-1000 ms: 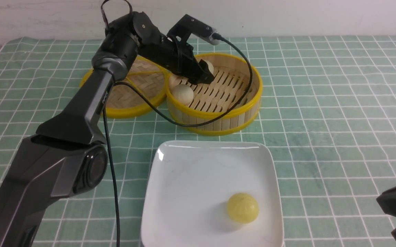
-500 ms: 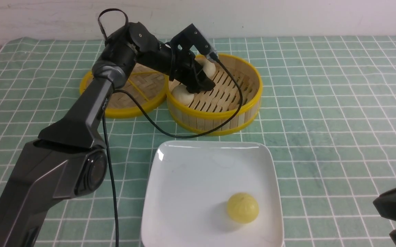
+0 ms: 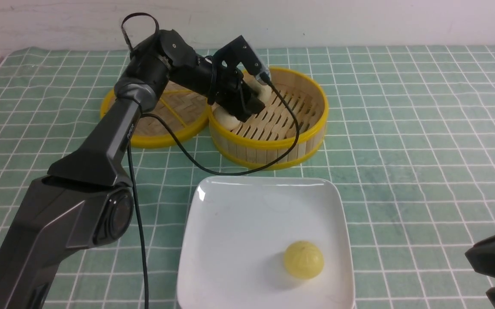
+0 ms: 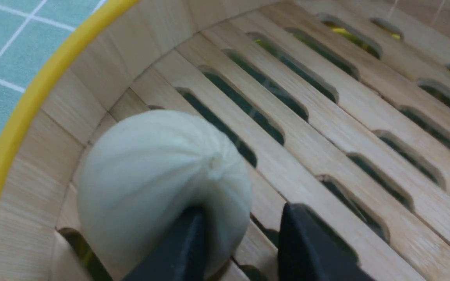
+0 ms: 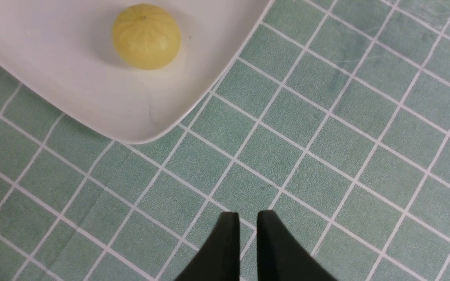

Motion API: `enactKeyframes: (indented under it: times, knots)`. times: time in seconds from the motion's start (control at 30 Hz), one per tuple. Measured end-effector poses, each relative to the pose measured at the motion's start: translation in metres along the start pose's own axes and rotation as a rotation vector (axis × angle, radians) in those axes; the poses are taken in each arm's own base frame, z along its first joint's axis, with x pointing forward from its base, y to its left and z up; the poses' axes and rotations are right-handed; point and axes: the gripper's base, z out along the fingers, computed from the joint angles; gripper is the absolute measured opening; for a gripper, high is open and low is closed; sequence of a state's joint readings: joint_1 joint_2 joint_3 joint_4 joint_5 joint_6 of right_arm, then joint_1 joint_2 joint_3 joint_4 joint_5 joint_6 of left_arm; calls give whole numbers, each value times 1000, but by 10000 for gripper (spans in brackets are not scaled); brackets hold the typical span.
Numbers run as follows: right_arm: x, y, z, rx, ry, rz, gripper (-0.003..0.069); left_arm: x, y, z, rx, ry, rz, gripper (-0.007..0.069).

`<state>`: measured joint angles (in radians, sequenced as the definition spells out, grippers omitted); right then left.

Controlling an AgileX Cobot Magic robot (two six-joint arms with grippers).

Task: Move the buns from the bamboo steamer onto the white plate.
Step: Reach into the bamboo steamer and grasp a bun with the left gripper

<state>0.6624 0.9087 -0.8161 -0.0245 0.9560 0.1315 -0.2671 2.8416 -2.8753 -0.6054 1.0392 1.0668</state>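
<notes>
I work at a staged tabletop, a robot test bench dressed as a kitchen rather than a real one. A green checked cloth (image 3: 402, 128) covers the table, wrinkled at its far left, against a bare white wall (image 3: 359, 21). On it sit only a bamboo steamer (image 3: 307, 141), its lid (image 3: 161, 139) and a white plate (image 3: 230, 214).

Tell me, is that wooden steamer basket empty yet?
No. The steamer still holds two pale buns: one by its wall at the left gripper, another partly hidden behind the arm.
</notes>
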Motion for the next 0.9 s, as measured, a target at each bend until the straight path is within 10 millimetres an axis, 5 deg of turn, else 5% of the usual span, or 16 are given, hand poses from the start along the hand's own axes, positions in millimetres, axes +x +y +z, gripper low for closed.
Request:
enactKeyframes:
  times: [0.9]
  knots:
    - [0,1,0,-10,4,7,125,-1,14,0,-168,-18,-188,149]
